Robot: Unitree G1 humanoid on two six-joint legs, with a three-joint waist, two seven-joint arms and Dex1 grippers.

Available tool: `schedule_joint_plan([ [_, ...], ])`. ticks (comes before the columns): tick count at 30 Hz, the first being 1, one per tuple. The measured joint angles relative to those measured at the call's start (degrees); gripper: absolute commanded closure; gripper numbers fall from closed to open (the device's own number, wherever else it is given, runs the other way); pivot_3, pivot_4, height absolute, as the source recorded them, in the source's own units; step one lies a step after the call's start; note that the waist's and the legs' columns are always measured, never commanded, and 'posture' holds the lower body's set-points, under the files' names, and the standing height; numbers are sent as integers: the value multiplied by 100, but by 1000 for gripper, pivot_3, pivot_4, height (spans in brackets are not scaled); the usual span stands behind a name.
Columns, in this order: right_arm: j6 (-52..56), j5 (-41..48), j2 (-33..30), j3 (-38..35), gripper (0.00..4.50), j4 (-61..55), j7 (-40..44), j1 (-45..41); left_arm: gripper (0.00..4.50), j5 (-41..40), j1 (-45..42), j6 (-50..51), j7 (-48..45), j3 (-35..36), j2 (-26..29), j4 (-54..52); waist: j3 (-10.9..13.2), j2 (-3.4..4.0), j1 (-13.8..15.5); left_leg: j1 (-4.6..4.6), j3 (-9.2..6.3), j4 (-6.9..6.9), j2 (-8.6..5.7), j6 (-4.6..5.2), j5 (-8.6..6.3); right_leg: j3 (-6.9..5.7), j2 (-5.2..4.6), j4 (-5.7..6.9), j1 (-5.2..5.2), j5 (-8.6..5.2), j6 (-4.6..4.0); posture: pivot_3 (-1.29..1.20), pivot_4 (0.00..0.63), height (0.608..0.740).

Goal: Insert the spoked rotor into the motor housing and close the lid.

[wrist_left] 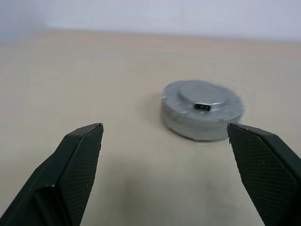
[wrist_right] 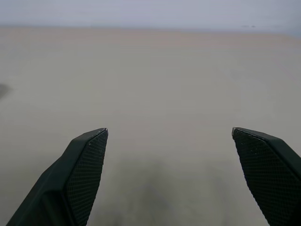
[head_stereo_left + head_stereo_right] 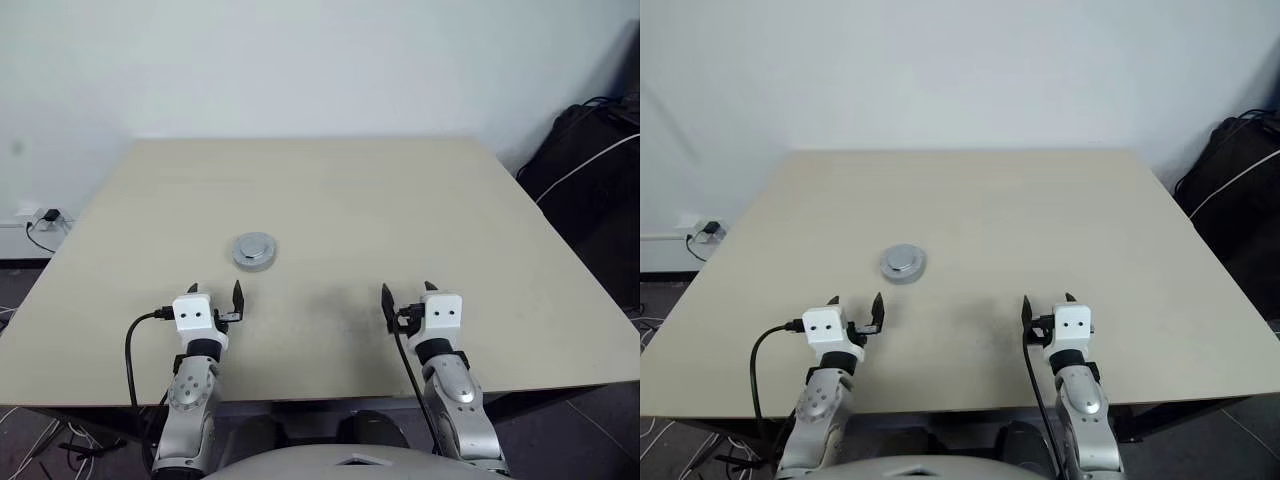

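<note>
Resting on table (image 3: 420, 200), lid (image 3: 255, 250) closed; L gripper (image 3: 214, 294) & R gripper (image 3: 408, 294) wide, empty.

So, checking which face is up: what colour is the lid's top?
Plain silver-grey; the lid shows best in the left wrist view.

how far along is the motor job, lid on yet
It looks finished: the lid sits closed as one silver-grey disc on the table, so the rotor and housing are presumably underneath, hidden. Nothing is in hand: the left gripper and right gripper hang with jaws open, apart from it. Nothing visible is left.
</note>
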Motion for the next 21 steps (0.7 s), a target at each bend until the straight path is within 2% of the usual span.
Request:
schedule_joint_plan([
  [6,34,-113,82,73,0,-21,-92,11,47,-55,40,-72,-293,4,8,29,3,-2,2,0,-2,1,1,2,0,-4,0,4,0,-6,0,0,0,740],
  [21,600,-368,183,293,0,-580,-237,50,47,-6,-17,-70,-292,77,-10,72,10,-12,2,0,-5,3,0,6,-2,-5,0,2,4,-5,4,0,0,740],
])
